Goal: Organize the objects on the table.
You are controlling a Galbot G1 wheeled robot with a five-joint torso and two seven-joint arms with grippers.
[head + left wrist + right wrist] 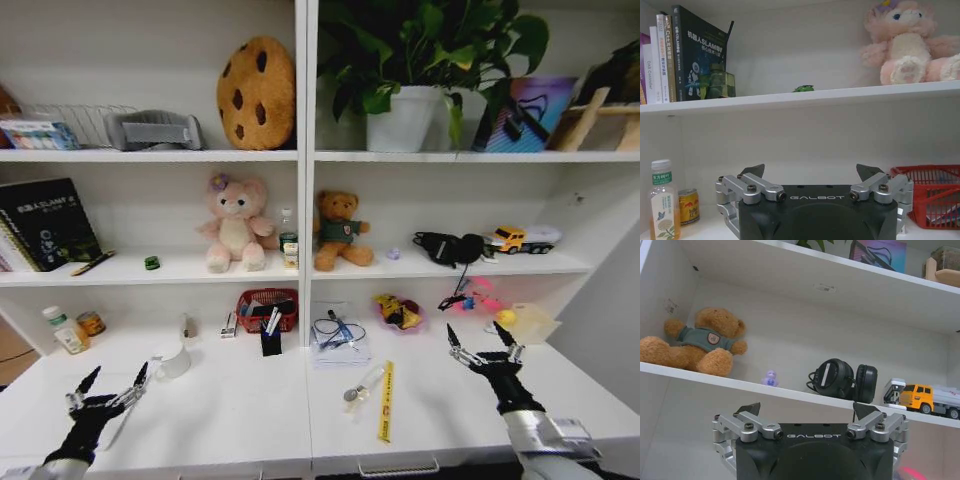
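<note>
Clutter sits mid-worktop (250, 420): yellow strip (385, 402) lies lengthwise, ahead and inward of the right hand (482, 347), nearer than the left hand (110, 385); both spread wide, empty.

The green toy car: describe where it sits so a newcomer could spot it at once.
Start at the tall white shelf unit and take the left bay's lower shelf, the one holding the pink plush toy. The green toy car sits between the black book and that plush, the tiniest thing there.
</note>
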